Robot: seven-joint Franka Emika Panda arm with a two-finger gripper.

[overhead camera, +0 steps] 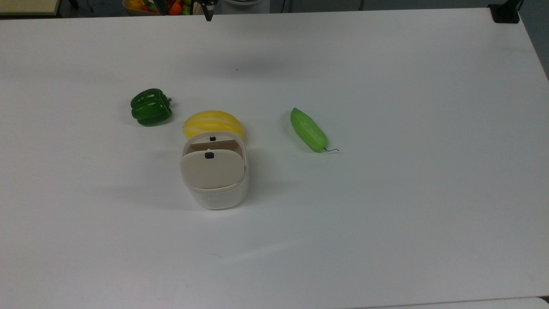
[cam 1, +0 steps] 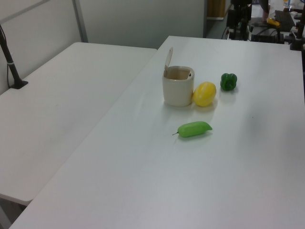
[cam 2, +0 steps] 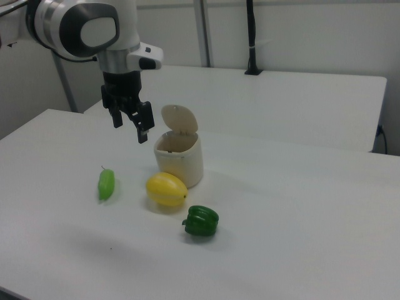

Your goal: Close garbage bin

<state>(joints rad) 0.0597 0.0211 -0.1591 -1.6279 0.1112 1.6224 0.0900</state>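
Cream-white garbage bin (overhead camera: pixel 214 189) sits on the white desk (overhead camera: pixel 386 214), beige lid (cam 2: pixel 180 118) hinged up, interior exposed. Yellow melon (cam 2: pixel 166 189) touching the bin's side; green bell pepper (cam 2: pixel 201 221) near the melon; light-green cucumber (cam 2: pixel 106 184) apart, at the right view's left. Pincer (cam 2: pixel 130 128) hangs in the air, fingers spread, nothing held, left of the lid in the right view.
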